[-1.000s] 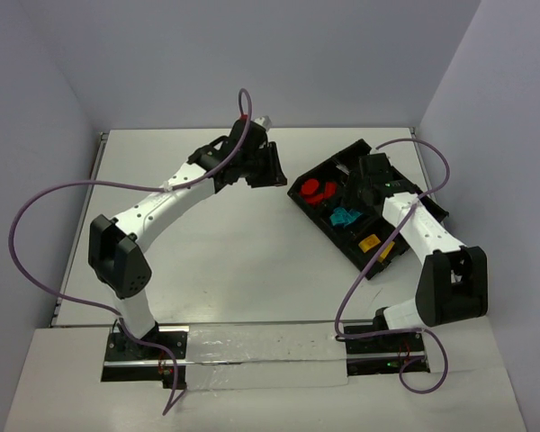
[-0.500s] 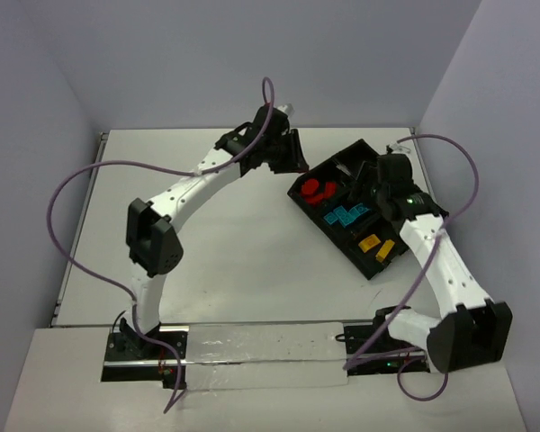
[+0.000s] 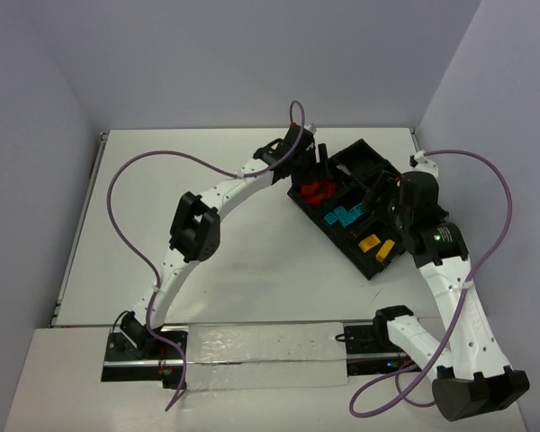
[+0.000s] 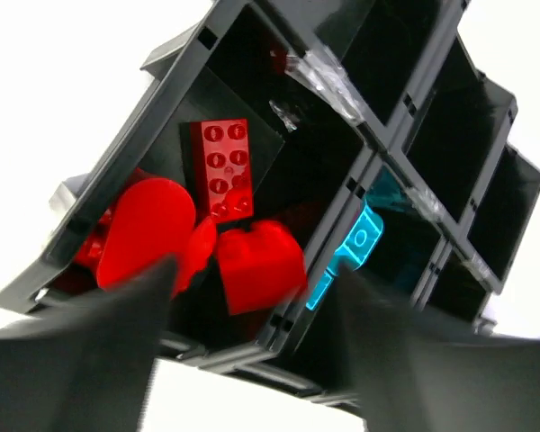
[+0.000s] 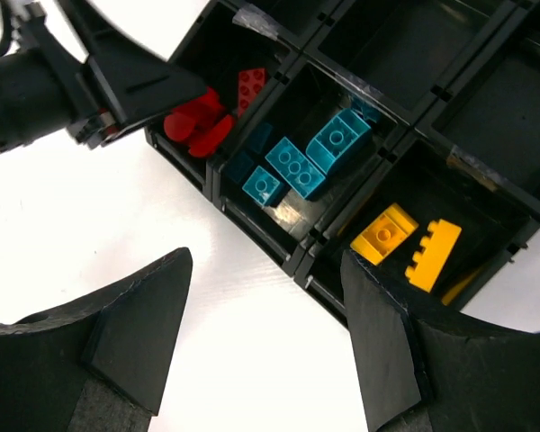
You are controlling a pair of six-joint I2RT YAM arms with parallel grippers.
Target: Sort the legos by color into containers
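**Q:** Status check: what's going on at your end, and where are the legos [image 3: 345, 216]?

**Me:** My left claw [image 4: 252, 283] is spread wide, hanging right over the end compartment of the tray [image 4: 117, 171]. That's where the reds [image 4: 225, 171] sit: one flat studded brick plus a few rounded bits piled up against each other.

**Q:** And the other side?

**Me:** My right claw [image 5: 265, 270] is spread too, fingers well apart, up above the middle of the tray. Looking down from there I get the whole near row. It goes reds, then cyans [image 5: 292, 166] in the next compartment, then yellows [image 5: 387, 232] in the one after. I count at least two yellows, lying just beside each other. The cyans are four or five, hard to count, and some of them are touching.

**Q:** Is the tray sitting straight?

**Me:** Nah, it's skewed on the worktop [image 3: 252, 261], over on my right side.
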